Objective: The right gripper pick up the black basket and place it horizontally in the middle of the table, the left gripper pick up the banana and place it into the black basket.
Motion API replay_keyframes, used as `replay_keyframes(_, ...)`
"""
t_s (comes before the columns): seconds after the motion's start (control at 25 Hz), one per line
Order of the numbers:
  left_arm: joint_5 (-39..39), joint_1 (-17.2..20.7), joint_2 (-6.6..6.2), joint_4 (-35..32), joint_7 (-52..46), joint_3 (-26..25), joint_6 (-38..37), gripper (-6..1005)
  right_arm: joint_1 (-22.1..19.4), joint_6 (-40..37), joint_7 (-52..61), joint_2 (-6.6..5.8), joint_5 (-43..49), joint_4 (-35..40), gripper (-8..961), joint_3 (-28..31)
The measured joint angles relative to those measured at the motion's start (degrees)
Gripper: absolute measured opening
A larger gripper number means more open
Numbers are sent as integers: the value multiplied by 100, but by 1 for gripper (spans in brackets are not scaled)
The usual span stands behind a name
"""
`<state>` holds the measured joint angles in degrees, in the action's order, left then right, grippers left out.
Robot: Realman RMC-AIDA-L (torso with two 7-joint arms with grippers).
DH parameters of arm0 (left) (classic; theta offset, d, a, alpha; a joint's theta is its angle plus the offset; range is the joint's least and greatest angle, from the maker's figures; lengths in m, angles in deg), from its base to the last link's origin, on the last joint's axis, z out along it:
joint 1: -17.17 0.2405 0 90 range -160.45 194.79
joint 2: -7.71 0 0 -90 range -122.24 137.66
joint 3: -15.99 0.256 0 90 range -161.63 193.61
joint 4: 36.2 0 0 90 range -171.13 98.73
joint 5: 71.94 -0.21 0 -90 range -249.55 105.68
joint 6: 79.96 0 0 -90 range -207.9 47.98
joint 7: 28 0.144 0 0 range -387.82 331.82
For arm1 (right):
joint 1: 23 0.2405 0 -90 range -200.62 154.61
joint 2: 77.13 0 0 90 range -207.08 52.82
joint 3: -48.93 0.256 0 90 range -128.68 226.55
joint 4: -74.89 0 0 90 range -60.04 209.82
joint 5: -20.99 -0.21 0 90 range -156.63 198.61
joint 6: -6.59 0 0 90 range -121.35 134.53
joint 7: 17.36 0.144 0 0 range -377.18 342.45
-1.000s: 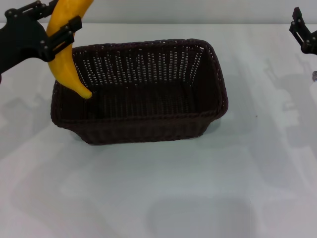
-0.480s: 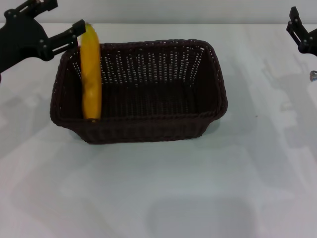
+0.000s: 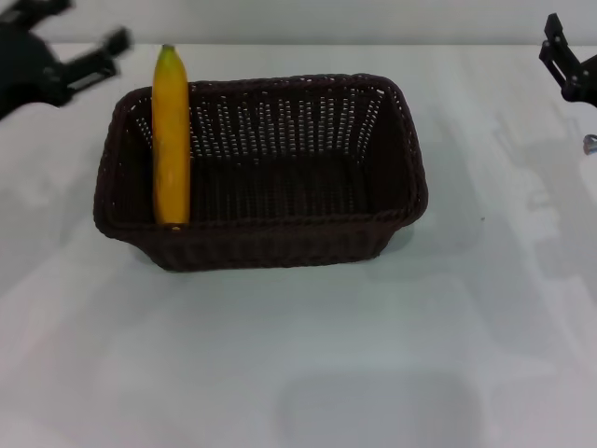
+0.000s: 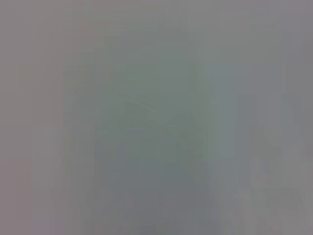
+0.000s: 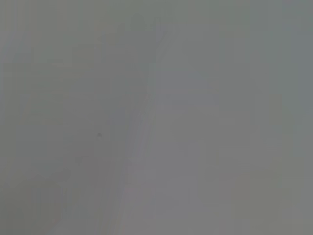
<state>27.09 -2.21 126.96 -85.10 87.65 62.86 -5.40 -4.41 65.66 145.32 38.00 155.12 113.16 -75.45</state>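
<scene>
The banana (image 3: 171,140) is out of my grasp and in the black basket (image 3: 392,196). It lies slantwise against the wall on my left side, its lower tip down near the front wall and its stem tip poking just above the back rim. The basket sits lengthwise across the middle of the table (image 3: 298,373), so I judge both steps of the task are practically done and what is in hand is only clearing away.

My left gripper (image 3: 70,61) is up at the far left corner, apart from the banana and just beyond the basket's corner. Its fingers are spread wide and hold nothing. My right gripper (image 3: 566,63) is parked at the far right edge, well apart from the basket; I cannot tell how its fingers stand.

For the next move, I judge that I only need to draw my left arm off without brushing the basket rim or the banana's raised tip. The banana leans rather than lies flat, so a knock could shift it, though probably only down onto the basket floor.

Everything I can say comes from the head view: basket, banana and both grippers. Neither wrist view shows me anything but a plain grey-white blur, probably bare table, with no fingers, basket or fruit in it. They tell me nothing of my grip.
</scene>
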Motion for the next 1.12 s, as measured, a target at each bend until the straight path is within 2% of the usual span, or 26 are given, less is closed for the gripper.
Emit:
replay_keyframes(0.16, 917, 406, 26, 139, 44, 18, -331, 870, -13, 0, 0, 0, -14, -52, 811, 25)
replay_keyframes(0.28, 1683, 740, 34, 306, 70, 71, -217, 868, -46, -1, 0, -5, -51, -61, 811, 64)
replay_keyframes(0.6, 3542, 1242, 42, 916, 677, 756, 191, 865, -55, 34, 0, -16, -90, -211, 808, 266)
replay_keyframes(0.84, 4854, 1287, 50, 1402, 1333, 873, 208, 866, -65, 76, 4, -13, -553, -256, 807, 553)
replay_keyframes(1.12, 6623, 1079, 37, 2038, 3080, 853, 289, 868, -46, 166, 7, -13, -1062, -472, 807, 1088)
